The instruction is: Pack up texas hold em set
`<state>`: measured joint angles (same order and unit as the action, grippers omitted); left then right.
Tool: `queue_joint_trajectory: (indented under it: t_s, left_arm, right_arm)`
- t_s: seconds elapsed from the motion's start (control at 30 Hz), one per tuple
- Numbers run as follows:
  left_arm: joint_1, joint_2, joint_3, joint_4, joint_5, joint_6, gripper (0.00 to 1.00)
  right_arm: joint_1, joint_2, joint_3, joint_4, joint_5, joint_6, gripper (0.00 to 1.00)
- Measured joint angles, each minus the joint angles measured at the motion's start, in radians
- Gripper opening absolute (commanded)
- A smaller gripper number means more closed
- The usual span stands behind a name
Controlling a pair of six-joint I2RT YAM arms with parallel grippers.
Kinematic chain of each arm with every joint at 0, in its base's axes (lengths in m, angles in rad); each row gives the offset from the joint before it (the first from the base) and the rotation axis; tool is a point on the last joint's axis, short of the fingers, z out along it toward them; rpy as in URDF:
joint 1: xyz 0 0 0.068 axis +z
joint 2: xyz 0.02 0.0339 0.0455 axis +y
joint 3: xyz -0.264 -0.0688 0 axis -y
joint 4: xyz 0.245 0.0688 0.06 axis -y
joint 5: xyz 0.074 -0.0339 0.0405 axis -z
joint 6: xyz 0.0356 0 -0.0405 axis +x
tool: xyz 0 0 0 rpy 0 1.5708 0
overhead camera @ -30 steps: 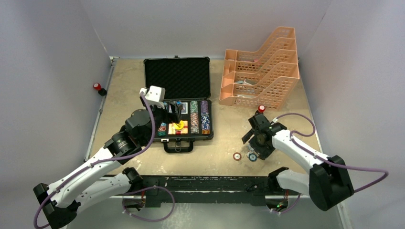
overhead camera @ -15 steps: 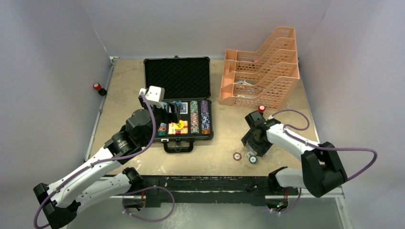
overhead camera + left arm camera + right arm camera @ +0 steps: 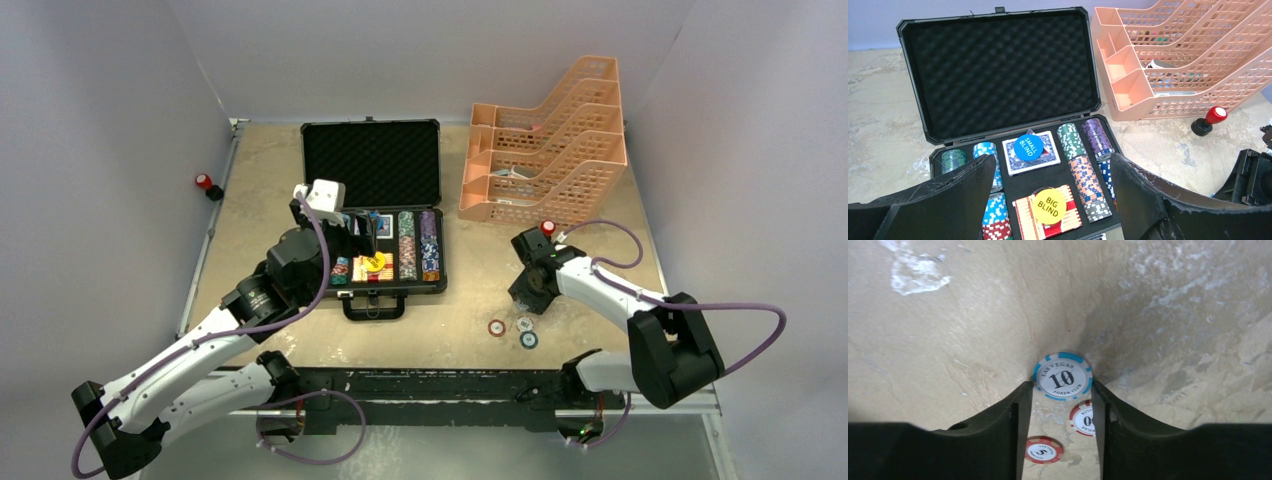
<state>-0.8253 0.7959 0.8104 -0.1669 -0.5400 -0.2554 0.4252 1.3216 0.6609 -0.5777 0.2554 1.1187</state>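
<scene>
The black foam-lined briefcase point(image 3: 370, 165) lies open. Its tray holds rows of poker chips point(image 3: 1088, 175), a blue deck under the SMALL BLIND button point(image 3: 1028, 147) and a red deck under the BIG BLIND button point(image 3: 1049, 206). My left gripper point(image 3: 1053, 156) hangs open over the tray's back left, holding nothing. At the table's near right, my right gripper point(image 3: 1062, 386) points down. Its fingertips are closing just short of a blue "10" chip point(image 3: 1063, 376). A red "5" chip point(image 3: 1044, 449) and a red-and-white chip point(image 3: 1082, 418) lie loose beside it.
A peach lattice tray rack point(image 3: 545, 150) stands at the back right. A small red-capped black knob point(image 3: 547, 228) sits just beyond my right wrist. A similar red-capped piece point(image 3: 204, 182) sits off the table's left edge. Loose chips point(image 3: 496, 327) lie near the front edge.
My right gripper has shifted a little left and back while its jaws narrowed from wide open just short of the blue chip. The left gripper has stayed over the case, barely changing.
</scene>
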Motion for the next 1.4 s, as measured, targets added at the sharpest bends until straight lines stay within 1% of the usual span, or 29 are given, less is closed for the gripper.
queue_joint_trajectory:
  t_s: [0.17,0.2,0.37,0.47,0.63,0.73,0.83,0.93,1.07,1.13,1.2,1.33,1.4]
  left_arm:
    - [0.0,0.005,0.0,0.0,-0.003,0.0,0.84]
    - [0.0,0.005,0.0,0.0,-0.003,0.0,0.84]
    - [0.0,0.008,0.0,0.0,-0.004,0.0,0.84]
    - [0.0,0.011,0.0,-0.002,-0.004,0.0,0.84]
    - [0.0,0.012,0.0,-0.008,-0.004,0.0,0.84]
    - [0.0,0.012,0.0,-0.008,-0.005,0.0,0.84]
    - [0.0,0.012,0.0,-0.008,-0.009,-0.001,0.84]
    - [0.0,0.012,0.0,-0.008,-0.016,-0.007,0.84]
    - [0.0,0.013,0.0,-0.008,-0.026,-0.015,0.85]
    - [0.0,0.016,0.0,-0.009,-0.033,-0.015,0.86]
    - [0.0,0.023,0.002,-0.016,-0.042,-0.016,0.87]
    - [0.0,0.029,0.003,-0.031,-0.045,-0.016,0.88]
    - [0.0,0.029,0.004,-0.036,-0.043,-0.016,0.9]
  right_arm:
    - [0.0,-0.006,-0.005,0.034,0.008,-0.005,0.44]
    - [0.0,-0.006,-0.005,0.037,0.009,-0.007,0.46]
    - [0.0,-0.006,-0.005,0.042,0.014,-0.018,0.62]
    - [0.0,-0.006,-0.005,0.043,0.016,-0.021,0.64]
    - [0.0,0.029,0.017,0.032,0.015,-0.037,0.6]
    - [0.0,0.075,0.051,0.004,0.018,-0.051,0.53]
    - [0.0,0.092,0.064,-0.003,0.018,-0.068,0.48]
    - [0.0,0.092,0.064,0.002,0.013,-0.087,0.48]
    - [0.0,0.098,0.066,0.006,0.005,-0.111,0.53]
    - [0.0,0.112,0.078,0.003,-0.002,-0.124,0.54]
    - [0.0,0.132,0.095,0.0,-0.011,-0.138,0.51]
    - [-0.001,0.165,0.124,0.0,-0.019,-0.161,0.41]
    - [-0.001,0.175,0.133,0.001,-0.021,-0.171,0.38]
